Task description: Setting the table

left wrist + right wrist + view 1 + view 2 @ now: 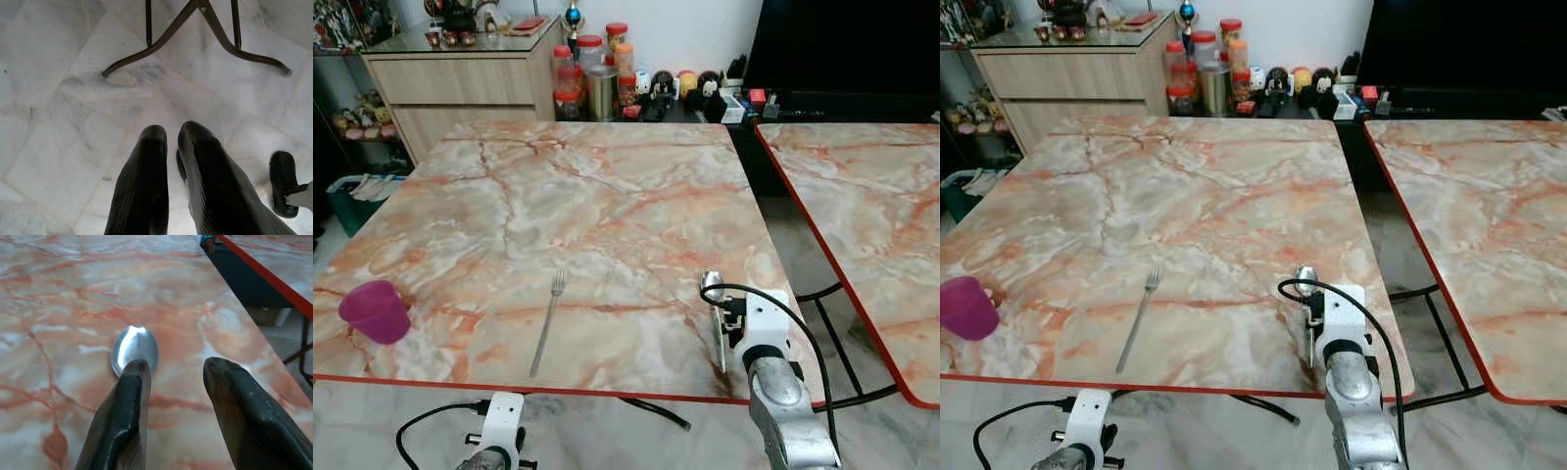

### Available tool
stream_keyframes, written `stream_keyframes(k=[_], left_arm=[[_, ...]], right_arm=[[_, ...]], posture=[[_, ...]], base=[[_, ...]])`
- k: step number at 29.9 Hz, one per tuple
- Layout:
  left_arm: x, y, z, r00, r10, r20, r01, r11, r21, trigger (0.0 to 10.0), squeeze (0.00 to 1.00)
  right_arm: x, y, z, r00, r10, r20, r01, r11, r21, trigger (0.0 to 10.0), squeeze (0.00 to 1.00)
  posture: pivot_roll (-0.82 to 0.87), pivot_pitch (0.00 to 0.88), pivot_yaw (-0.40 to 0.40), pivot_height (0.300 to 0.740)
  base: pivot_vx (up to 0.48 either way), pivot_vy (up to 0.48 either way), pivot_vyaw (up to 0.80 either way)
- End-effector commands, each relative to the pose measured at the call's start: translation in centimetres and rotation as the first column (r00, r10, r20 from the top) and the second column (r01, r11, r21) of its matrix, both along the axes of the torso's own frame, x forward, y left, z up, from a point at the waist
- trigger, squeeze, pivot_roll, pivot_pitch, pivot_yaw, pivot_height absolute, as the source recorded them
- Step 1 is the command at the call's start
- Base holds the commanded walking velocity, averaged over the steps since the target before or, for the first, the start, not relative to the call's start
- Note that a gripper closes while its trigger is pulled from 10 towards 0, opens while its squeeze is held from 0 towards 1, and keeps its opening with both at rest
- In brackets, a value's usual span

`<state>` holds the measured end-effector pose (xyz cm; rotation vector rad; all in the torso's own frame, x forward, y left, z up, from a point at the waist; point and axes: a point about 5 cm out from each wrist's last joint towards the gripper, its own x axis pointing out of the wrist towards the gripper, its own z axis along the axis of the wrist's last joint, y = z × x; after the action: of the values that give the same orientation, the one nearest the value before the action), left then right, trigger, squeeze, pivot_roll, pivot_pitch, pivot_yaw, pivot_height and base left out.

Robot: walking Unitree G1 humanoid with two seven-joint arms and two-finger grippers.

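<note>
A silver fork (547, 324) lies on the marble table (607, 196), near its front edge and left of centre. A purple cup (376, 311) stands at the front left corner. Close to the front right edge lies a metal spoon (713, 286), bowl pointing away from me. My right gripper (178, 364) is low over the spoon's handle and open. One finger (129, 396) covers the handle, and the bowl (135, 347) shows just past its tip. Below the table's front edge my left gripper (171, 129) hangs shut above the floor.
A second marble table (871, 196) stands to the right across a narrow gap. Behind the table are a wooden cabinet (460, 88), jars (592, 73) and small figurines (685, 88). Black table legs (195, 29) cross the tiled floor under the table.
</note>
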<state>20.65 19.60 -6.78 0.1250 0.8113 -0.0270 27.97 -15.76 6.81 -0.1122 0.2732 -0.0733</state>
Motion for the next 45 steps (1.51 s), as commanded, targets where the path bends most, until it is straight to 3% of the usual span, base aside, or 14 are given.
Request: stream_keyframes(k=[1, 25, 38, 45], left_arm=[[0.0, 0.0, 0.0, 1.0, -0.006, -0.01, 0.006, 1.0, 0.012, 10.0, 0.0], [0.1, -0.3, -0.1, 1.0, -0.008, -0.013, 0.008, 1.0, 0.01, 10.0, 0.0], [0.1, -0.4, -0.1, 1.0, -0.012, -0.017, 0.012, 1.0, 0.013, 10.0, 0.0], [0.1, -0.4, -0.1, 1.0, -0.012, -0.02, 0.012, 1.0, 0.01, 10.0, 0.0]], right_arm=[[0.4, 0.2, 0.2, 1.0, 0.025, -0.008, -0.025, 1.0, 0.005, 10.0, 0.0], [0.5, 0.9, -1.4, 0.992, 0.069, -0.101, -0.068, 0.998, 0.009, 10.0, 0.0], [1.6, 1.6, -2.2, 0.989, 0.076, -0.123, -0.073, 0.997, 0.031, 10.0, 0.0], [1.6, 1.1, -2.4, 0.991, 0.032, -0.132, -0.029, 0.999, 0.021, 10.0, 0.0]], posture=[[0.02, 0.0, -0.005, 0.736], [0.02, 0.0, -0.011, 0.736], [0.02, 0.0, -0.01, 0.736], [0.02, 0.0, -0.01, 0.736]], base=[[0.0, 0.0, 0.0], [0.0, 0.0, 0.0], [0.0, 0.0, 0.0], [0.0, 0.0, 0.0]])
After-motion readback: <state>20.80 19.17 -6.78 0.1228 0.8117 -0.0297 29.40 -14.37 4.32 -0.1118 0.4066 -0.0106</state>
